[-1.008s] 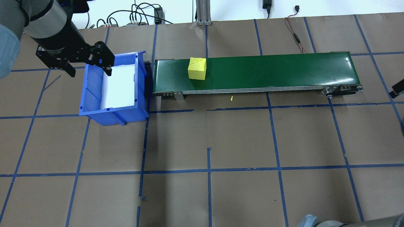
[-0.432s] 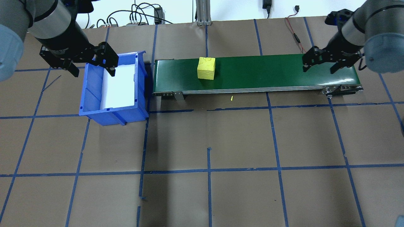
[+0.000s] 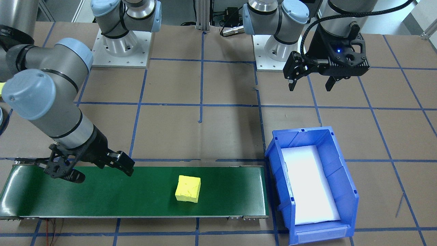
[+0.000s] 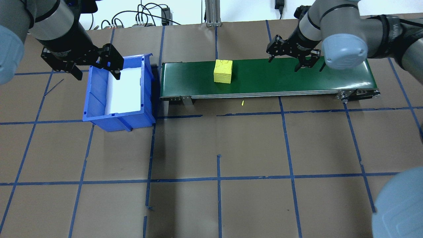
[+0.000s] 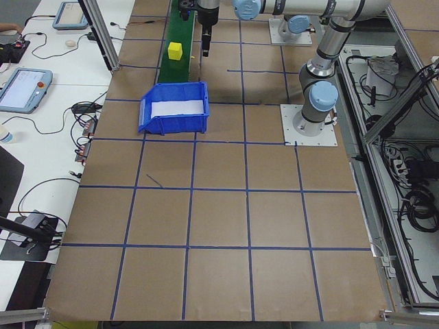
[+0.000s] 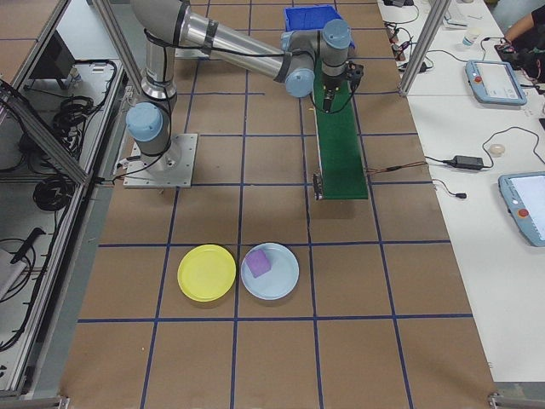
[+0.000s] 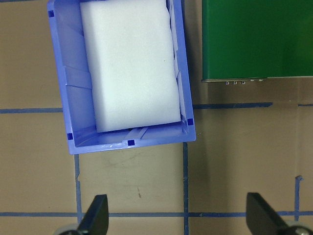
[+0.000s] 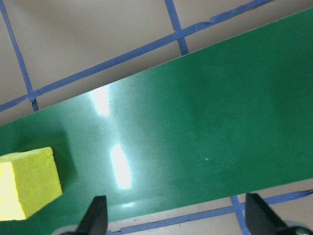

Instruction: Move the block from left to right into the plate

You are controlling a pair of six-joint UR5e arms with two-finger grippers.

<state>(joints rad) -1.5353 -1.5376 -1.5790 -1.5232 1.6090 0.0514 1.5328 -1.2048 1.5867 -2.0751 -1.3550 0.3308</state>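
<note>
Green conveyor belt (image 4: 297,77) carries yellow foam cube (image 4: 223,71) leftward of the nearer, spread-fingered right gripper (image 4: 290,59); left gripper (image 4: 94,67) likewise spread.

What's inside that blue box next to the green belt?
Inside the blue plastic bin lies only a white foam pad covering its floor; nothing sits on top. The bin floor under the pad is hidden. The yellow foam block rides on the green conveyor belt instead.

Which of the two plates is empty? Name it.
The yellow plate, the one nearer the robot's base side. The pale blue plate touching it already holds a purple block.
</note>
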